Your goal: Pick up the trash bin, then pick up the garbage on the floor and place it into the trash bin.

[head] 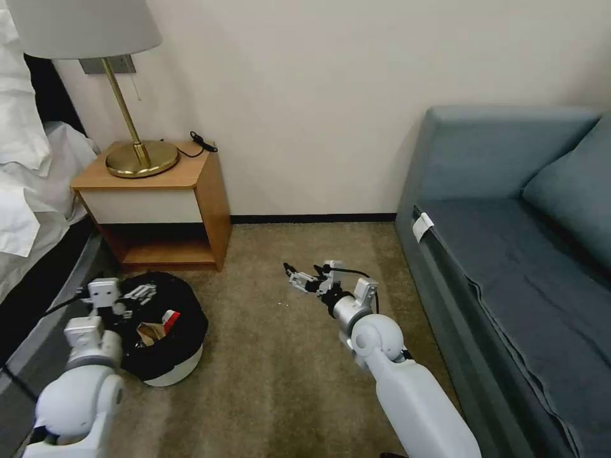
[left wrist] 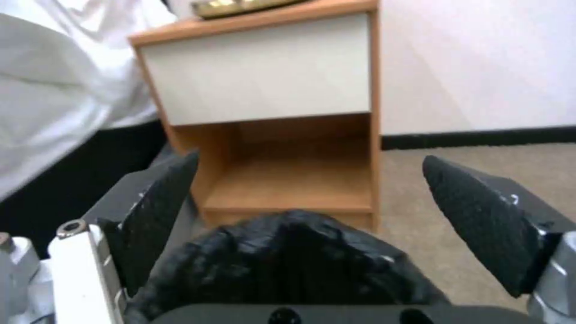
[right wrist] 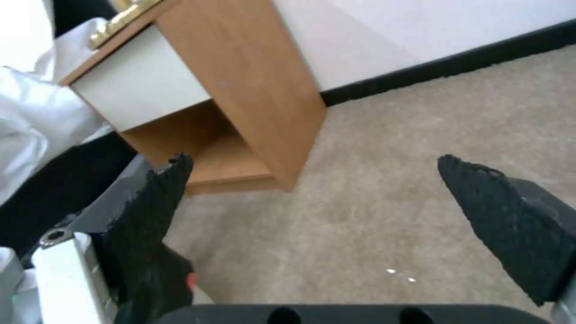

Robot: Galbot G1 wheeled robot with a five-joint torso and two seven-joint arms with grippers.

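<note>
Overhead, the trash bin (head: 167, 337) sits on the carpet at lower left with garbage (head: 159, 326) inside, the left gripper (head: 137, 294) over its rim. Its wrist view shows jaws spread wide around the black bag (left wrist: 288, 265). Mid-frame, the right gripper (head: 300, 277) hangs empty, jaws wide apart above bare carpet (right wrist: 384, 193).

Trash bin (head: 167, 375): white body, wrapped and lined with a crinkled black bag (left wrist: 288, 265); inside, just beside the left gripper (head: 141, 294), a tan crumpled paper (head: 150, 333) and a red-and-white wrapper (head: 169, 318). Left gripper: silver-grey metal with textured black pads (left wrist: 159, 211), spread wide. Right gripper (head: 294, 273): same silver-grey and black, pads (right wrist: 510, 220) black and rough-grained, likewise apart. Arms: glossy white shells. Carpet (head: 286, 356) under the right gripper: mottled beige-brown, with tiny white specks (right wrist: 399, 275). Nightstand (head: 191, 191) beyond both grippers: orange-brown wood, off-white drawer front. Lamp (head: 141, 158): brass base, pale grey shade. Sofa (head: 509, 254) beside the right arm: muted blue-grey. Wall: cream, black skirting. Bedding (head: 25, 184): white.
</note>
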